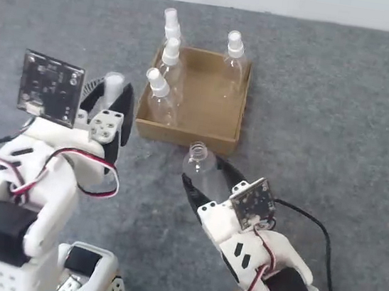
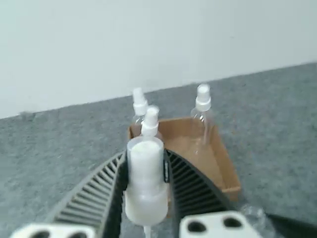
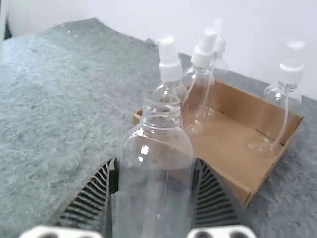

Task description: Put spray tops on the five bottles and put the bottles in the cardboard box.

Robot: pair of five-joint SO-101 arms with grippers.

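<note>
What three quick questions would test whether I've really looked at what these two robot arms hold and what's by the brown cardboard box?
1. Multiple choice: what does the left gripper hold?
A) a white plastic spray top
B) a pair of scissors
C) nothing
2. True or false: the clear plastic bottle in the right gripper already wears a spray top.
3. Fill in: ____ capped bottles stand at the brown cardboard box.

Key: 1 A; 2 false, its neck is bare; 3 four.
</note>
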